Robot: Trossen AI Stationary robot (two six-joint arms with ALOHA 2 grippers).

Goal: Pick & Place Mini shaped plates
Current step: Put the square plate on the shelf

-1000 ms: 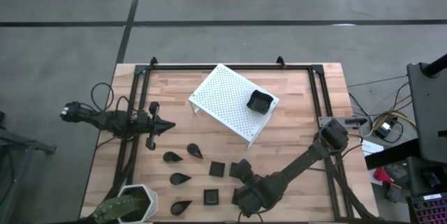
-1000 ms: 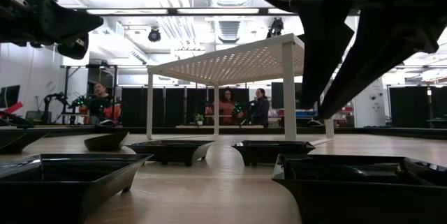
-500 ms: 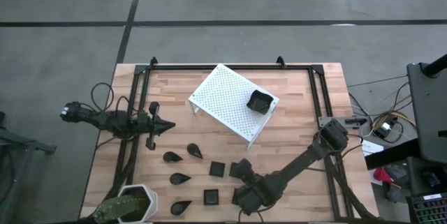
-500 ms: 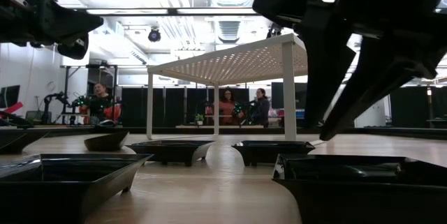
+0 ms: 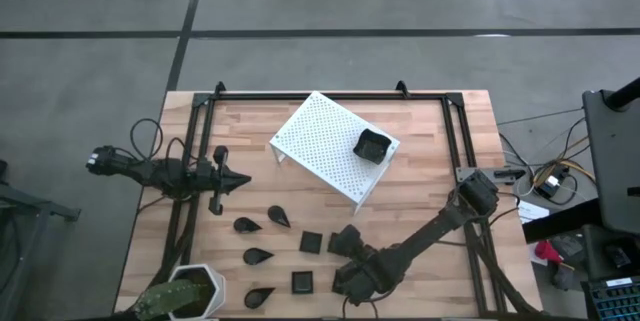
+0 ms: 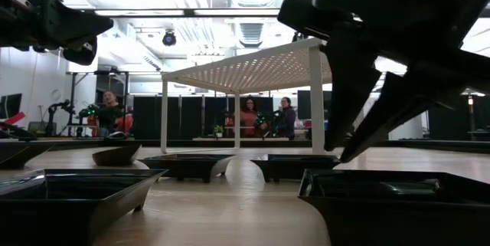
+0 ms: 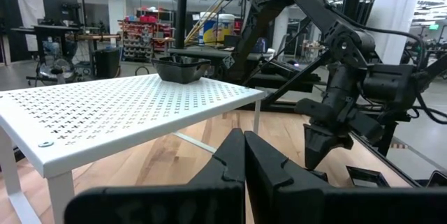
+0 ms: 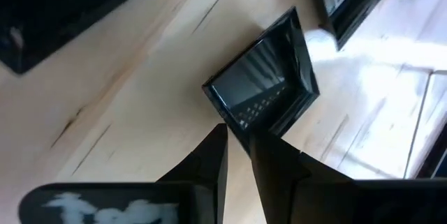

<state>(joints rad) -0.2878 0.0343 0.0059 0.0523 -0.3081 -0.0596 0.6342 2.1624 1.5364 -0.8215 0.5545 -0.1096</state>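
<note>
Several tiny glossy black plates lie flat on the near half of the wooden table: teardrops (image 5: 246, 225) (image 5: 257, 256) and squares (image 5: 310, 243) (image 5: 302, 282). One wavy-rimmed plate (image 5: 372, 145) sits on top of the white perforated rack (image 5: 325, 146). My right gripper (image 5: 346, 252) points down over a tilted square plate (image 5: 344, 238); its fingers stand narrowly open on either side of that plate's rim (image 8: 225, 121). My left gripper (image 5: 240, 181) waits shut above the table's left side, away from the plates. My right gripper (image 8: 239, 144) comes from above with one finger (image 8: 213, 151) outside and one finger (image 8: 269, 151) over the inside of the square plate's rim near a corner. The plate lies flat on the table. Whether the fingers touch the rim, I cannot tell.
A white hexagonal plant pot (image 5: 190, 296) stands at the near left corner. The rack's legs (image 6: 316, 100) rise behind the plates. A black metal frame (image 5: 330, 94) runs along the far and side edges. Bare wood lies to the right of the rack. People sit in the room beyond.
My right gripper has come down toward the square plate; in the low view its fingertips have dropped from well above the plates to about their rim height. The plates have not moved.
</note>
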